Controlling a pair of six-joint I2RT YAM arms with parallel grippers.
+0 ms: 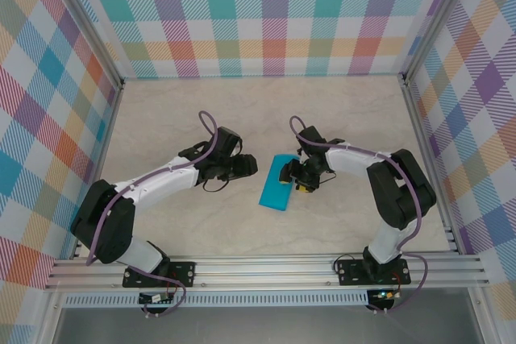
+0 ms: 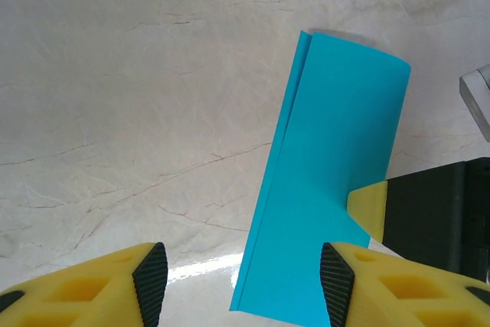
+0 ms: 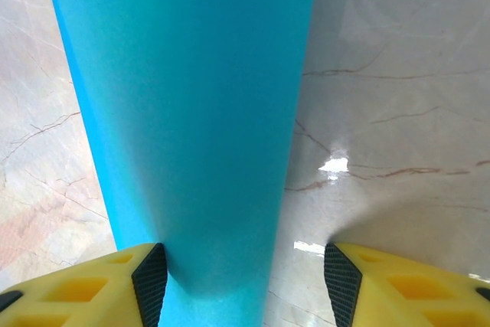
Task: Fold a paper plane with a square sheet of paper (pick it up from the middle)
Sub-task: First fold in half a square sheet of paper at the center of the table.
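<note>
Folded into a narrow teal rectangle, the paper [image 1: 276,183] lies on the table [image 1: 201,110] between my two grippers. Its long axis runs away from the arm bases, with the far end tipped slightly right.

The left gripper [image 1: 244,168] sits just to the paper's left. In that wrist's view the strip starts between the spread fingers, close beside the right-hand pad, and runs ahead and to the right. At its far corner two layers are parted a little. These jaws stand open and hold nothing.

The right gripper [image 1: 300,181] meets the paper's right long edge. From its own wrist the strip passes the left-hand pad and stretches straight ahead, with bare table between it and the other pad. These jaws are spread too and are not pinching it. I cannot tell whether the strip lies flat on that side.

The table is pale, glossy and marble-veined. Pastel plaid walls [image 1: 274,14] close three sides, and an aluminium rail [image 1: 266,267] runs along the near edge.
</note>
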